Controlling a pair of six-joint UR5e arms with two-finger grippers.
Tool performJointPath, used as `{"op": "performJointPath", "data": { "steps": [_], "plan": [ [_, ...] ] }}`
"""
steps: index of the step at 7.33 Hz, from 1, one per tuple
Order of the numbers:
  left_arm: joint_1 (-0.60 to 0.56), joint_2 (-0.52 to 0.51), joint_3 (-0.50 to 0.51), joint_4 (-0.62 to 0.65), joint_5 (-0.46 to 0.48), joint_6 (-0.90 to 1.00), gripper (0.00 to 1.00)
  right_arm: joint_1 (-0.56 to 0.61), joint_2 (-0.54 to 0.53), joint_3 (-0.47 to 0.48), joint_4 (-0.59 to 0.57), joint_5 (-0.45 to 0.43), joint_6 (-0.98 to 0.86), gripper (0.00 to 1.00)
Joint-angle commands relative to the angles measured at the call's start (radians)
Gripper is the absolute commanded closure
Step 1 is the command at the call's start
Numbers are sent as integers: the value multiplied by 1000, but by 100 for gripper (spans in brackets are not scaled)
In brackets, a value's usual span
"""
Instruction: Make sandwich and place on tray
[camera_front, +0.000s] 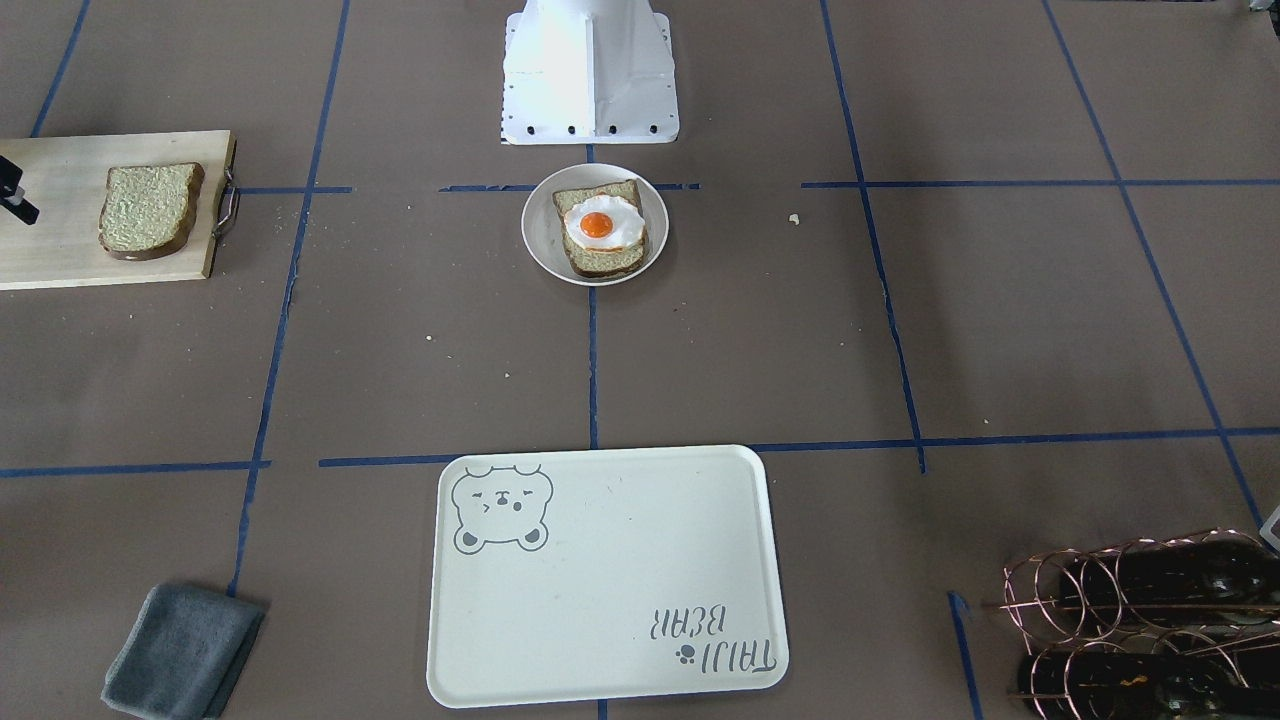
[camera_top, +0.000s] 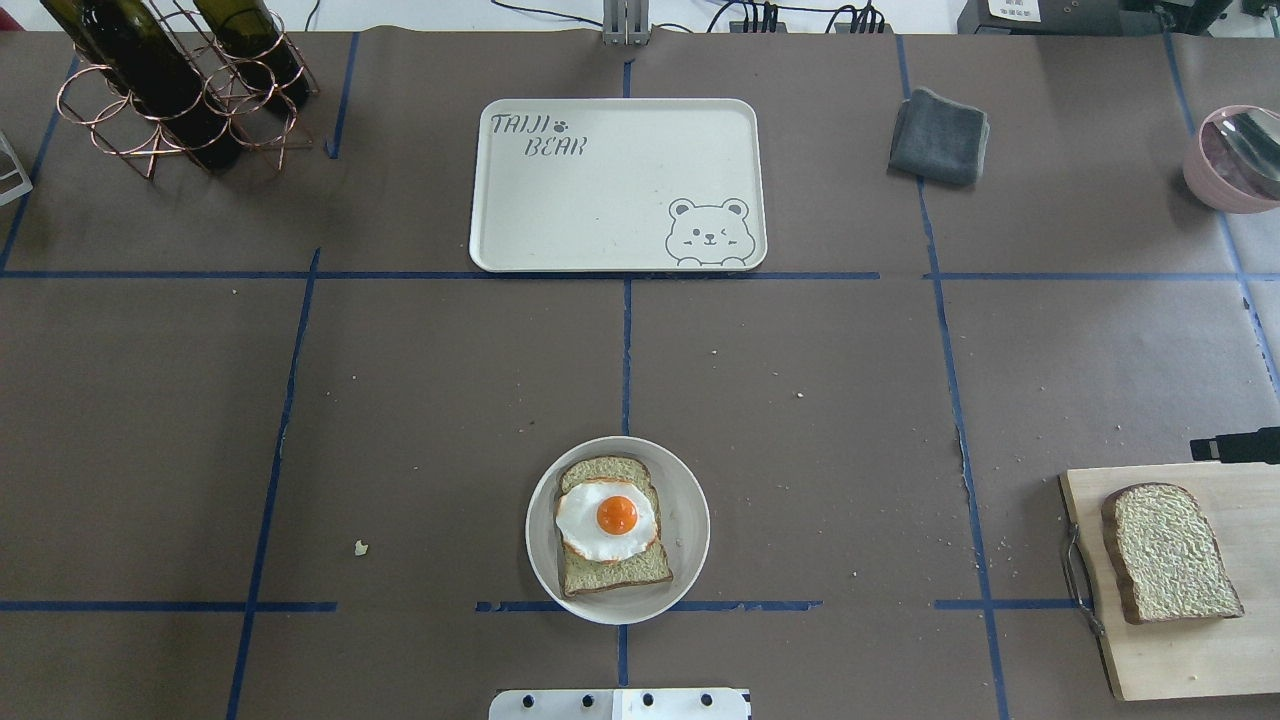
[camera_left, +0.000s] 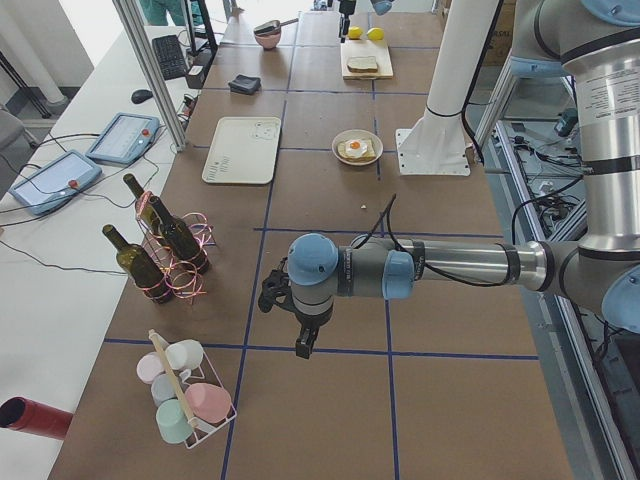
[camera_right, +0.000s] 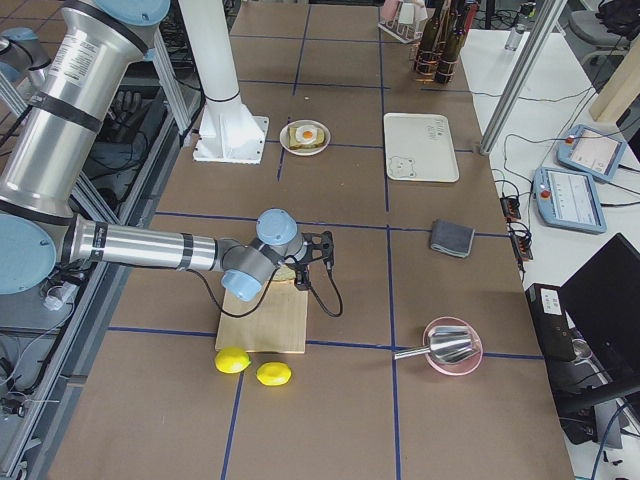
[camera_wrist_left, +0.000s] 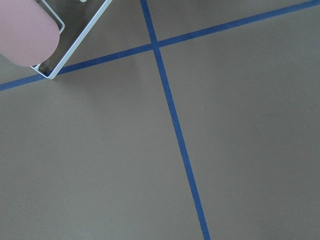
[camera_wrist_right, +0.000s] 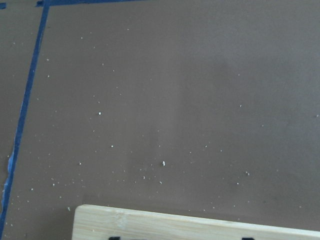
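Closest to the robot's base, a round white plate held a porous tan bread slice with a glossy fried egg on top. Off to the right, a second slice lay flat on the pale wooden board. The right gripper hung near the board's far edge, and its jaws stood wide open. The left gripper was over brown table paper, and I could not tell how its jaws stood. Farthest out, the cream rounded-corner tray sat well apart from the plate.
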Motion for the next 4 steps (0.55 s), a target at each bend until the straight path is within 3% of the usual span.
{"op": "performJointPath", "data": {
  "steps": [1, 3, 4],
  "plan": [
    [0, 0, 0, -2, 0, 2, 0, -123, -7, -37, 97, -90, 89, 19],
    [2, 0, 2, -2, 0, 2, 0, -168, -13, -87, 180, -124, 106, 21],
    [2, 0, 2, -2, 0, 0, 0, -177, -14, -87, 182, -126, 106, 31]
  ]
}}
